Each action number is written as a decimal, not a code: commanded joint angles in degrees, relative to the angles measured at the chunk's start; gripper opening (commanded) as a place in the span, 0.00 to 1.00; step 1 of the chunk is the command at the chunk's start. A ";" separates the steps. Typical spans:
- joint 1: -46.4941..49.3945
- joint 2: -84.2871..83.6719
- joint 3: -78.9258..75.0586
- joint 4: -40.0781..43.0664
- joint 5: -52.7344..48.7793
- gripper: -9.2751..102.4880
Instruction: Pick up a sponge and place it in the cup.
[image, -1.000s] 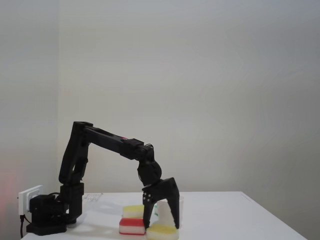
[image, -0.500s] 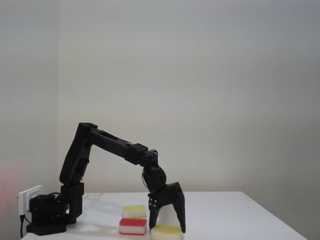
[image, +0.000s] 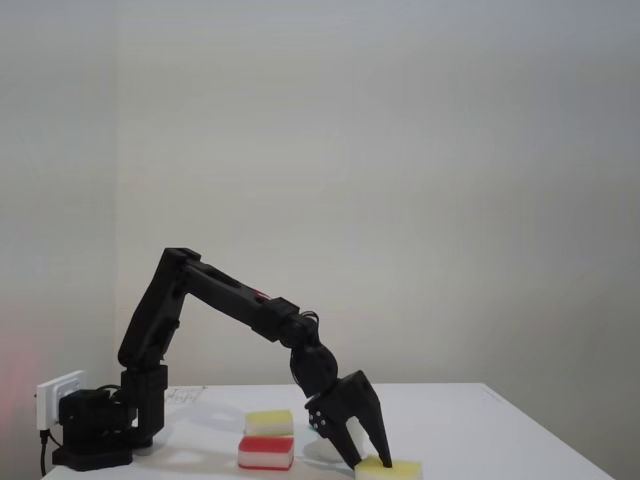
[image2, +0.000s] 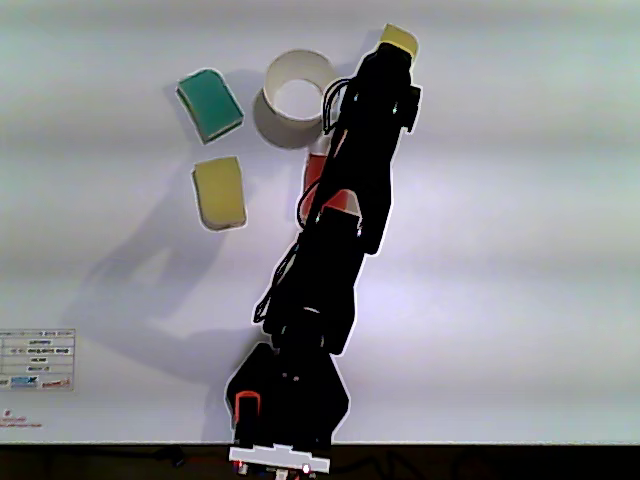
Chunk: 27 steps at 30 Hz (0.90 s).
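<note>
End effector (image: 372, 462) part open, fingertip touching sponge (image: 395, 468) on table.

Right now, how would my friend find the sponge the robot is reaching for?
Find the white cup in the other view, then follow the black arm past it to the end effector. The sponge lies at its tip, yellow, on the table. The other sponges, green, yellow and red-and-white, lie away from the fingertips.

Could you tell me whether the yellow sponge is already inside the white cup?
No: in the other view the cup is empty, and the sponge lies on the table beyond it, under the gripper.
</note>
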 joint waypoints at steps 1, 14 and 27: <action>0.79 0.88 0.79 0.53 0.88 0.08; 1.76 3.08 1.41 2.37 0.97 0.08; -3.16 19.69 -10.20 33.66 5.27 0.08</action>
